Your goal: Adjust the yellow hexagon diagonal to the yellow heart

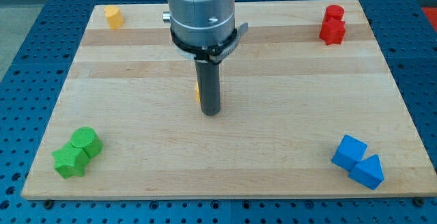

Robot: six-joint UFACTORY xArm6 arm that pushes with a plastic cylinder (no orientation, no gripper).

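A yellow block [113, 16], which looks like the heart, sits near the board's top left corner. A second yellow block [196, 92] near the board's middle is almost wholly hidden behind my rod; only a thin sliver shows at the rod's left edge, so its shape cannot be made out. My tip [212, 113] rests on the board just right of and slightly below that sliver, touching or nearly touching it.
Two red blocks [332, 24] stand together at the top right. A green cylinder [86, 141] and a green star-like block [69, 160] sit at the bottom left. A blue cube [349, 151] and a blue triangular block [368, 171] sit at the bottom right.
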